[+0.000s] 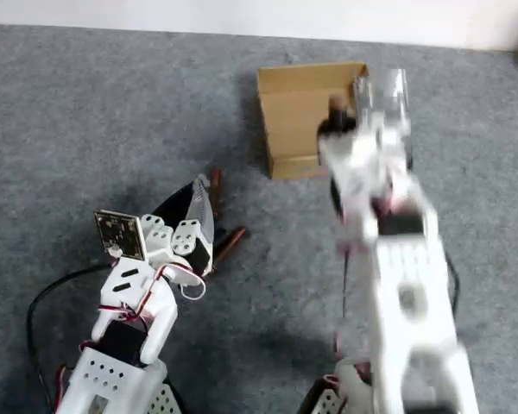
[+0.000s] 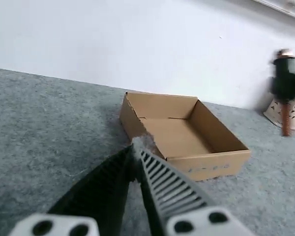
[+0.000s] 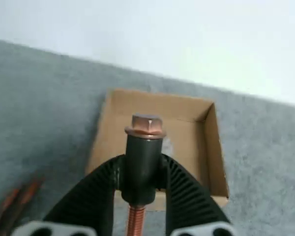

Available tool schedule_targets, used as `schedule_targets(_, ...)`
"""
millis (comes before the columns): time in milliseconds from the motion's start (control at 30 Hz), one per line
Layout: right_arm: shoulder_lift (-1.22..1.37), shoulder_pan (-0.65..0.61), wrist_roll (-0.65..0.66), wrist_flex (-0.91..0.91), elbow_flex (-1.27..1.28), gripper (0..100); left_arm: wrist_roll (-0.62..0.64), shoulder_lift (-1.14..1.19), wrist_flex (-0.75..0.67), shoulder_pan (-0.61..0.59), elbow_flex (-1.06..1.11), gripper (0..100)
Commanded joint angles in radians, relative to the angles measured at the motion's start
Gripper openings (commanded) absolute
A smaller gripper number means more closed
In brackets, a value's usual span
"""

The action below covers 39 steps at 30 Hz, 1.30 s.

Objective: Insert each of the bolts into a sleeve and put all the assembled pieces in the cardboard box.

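Observation:
My right gripper (image 1: 338,121) hangs over the cardboard box (image 1: 293,166), shut on an assembled piece (image 3: 142,152): a black sleeve with a copper bolt through it, hex head on top and thread sticking out below. In the right wrist view the box (image 3: 212,147) lies just beyond the piece. The left wrist view shows the box (image 2: 211,164) with nothing inside and that piece (image 2: 285,88) held farther right in the frame. My left gripper (image 1: 203,185) hangs above the carpet, shut and holding nothing, fingertips (image 2: 136,145) aimed at the box. Two loose bolts (image 1: 228,241) lie beside it.
Grey carpet covers the table up to a white wall at the back. A beige perforated object (image 2: 291,112) stands at the far right. The loose bolts (image 3: 17,199) lie between the two arms. A black cable (image 1: 47,293) loops by the left arm's base.

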Motion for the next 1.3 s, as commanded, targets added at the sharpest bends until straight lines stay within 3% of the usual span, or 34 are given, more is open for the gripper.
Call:
schedule_targets(0,0.513,0.065,0.011,0.117,-0.506,0.5,-0.006,-0.004,-0.029,-0.007,-0.001,1)
schedule_targets(267,1.185,0.114,0.011,0.512,-1.385,0.5,-0.006,-0.004,-0.029,-0.002,-0.001,1)
schedule_targets(433,1.445,0.111,0.009,0.694,-1.851,0.5,-0.006,-0.004,-0.029,-0.001,-0.001,1)
schedule_targets(633,1.629,0.113,0.011,0.834,-2.242,2.1,-0.006,-0.004,-0.029,-0.001,-0.001,1)
schedule_targets(700,1.650,0.113,0.012,0.877,-2.279,8.9,-0.006,-0.004,-0.029,-0.001,-0.001,1)
schedule_targets(867,1.658,0.114,0.011,0.941,-2.247,39.9,-0.006,-0.004,-0.029,-0.001,-0.001,1)
schedule_targets(933,1.653,0.114,0.011,0.961,-2.246,47.4,-0.006,-0.004,-0.029,-0.001,-0.001,1)
schedule_targets(1267,1.575,0.108,0.005,1.138,-2.247,46.1,-0.006,-0.004,-0.029,-0.001,0.001,1)
